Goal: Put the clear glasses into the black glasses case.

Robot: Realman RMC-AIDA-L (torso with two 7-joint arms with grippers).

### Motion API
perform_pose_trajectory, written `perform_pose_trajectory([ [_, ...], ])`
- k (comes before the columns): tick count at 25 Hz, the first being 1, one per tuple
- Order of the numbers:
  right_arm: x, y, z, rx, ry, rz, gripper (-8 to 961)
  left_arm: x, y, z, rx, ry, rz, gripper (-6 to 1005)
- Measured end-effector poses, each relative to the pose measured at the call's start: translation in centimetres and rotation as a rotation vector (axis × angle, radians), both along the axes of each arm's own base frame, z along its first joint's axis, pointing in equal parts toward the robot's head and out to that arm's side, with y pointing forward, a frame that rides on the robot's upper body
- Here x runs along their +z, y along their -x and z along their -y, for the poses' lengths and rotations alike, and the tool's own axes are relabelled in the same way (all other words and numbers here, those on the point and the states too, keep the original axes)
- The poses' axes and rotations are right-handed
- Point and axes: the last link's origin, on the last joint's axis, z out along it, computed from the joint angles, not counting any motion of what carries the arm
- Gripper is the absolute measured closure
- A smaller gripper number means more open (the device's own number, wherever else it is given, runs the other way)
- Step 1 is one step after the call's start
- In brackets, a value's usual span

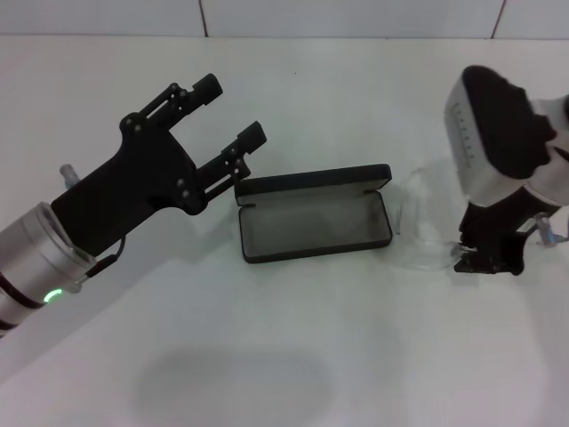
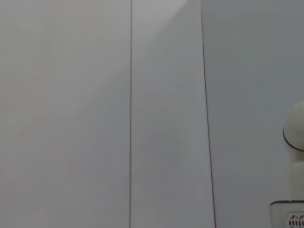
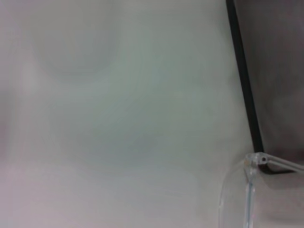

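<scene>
One black glasses case [image 1: 315, 216], one clear glasses [image 1: 420, 222], two hands.

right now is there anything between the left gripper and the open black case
Nothing: in the head view only bare white table lies between the left gripper and the black glasses case, its lower fingertip nearly above the case's corner.

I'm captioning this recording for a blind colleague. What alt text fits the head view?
An open black glasses case lies on a white table, grey lining up, with the clear glasses just outside its end. The right gripper is down at the glasses; the left gripper hovers open beside the case's other end.
</scene>
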Motion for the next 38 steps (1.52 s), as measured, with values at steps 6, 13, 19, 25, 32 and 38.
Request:
perform_pose_trajectory([
  [6,3.4,0.4,2.5,0.025,0.032,-0.178,829,0.4,-0.7,1.1,-0.066,0.030,0.055,272],
  [13,4.3,-1.4,5.8,0.168,0.073,-0.580,830,0.3,-2.4,1.3,-0.179,0.237,0.083,273],
  [19,2.7,-3.5,7.7,0.274,0.046,-0.844,830,-0.6,-4.2,0.4,-0.227,0.386,0.062,273],
  [25,1.9,-4.4,8.8,0.416,0.007,-1.021,831,-1.1,-5.2,-0.5,-0.229,0.456,0.058,273],
  [32,1.5,-4.9,9.4,0.479,0.009,-1.056,831,-2.1,-6.0,-1.4,-0.220,0.512,0.030,273],
  [38,1.4,-5.0,9.5,0.477,0.010,-1.059,831,-3.2,-6.1,-1.3,-0.209,0.546,-0.006,274],
])
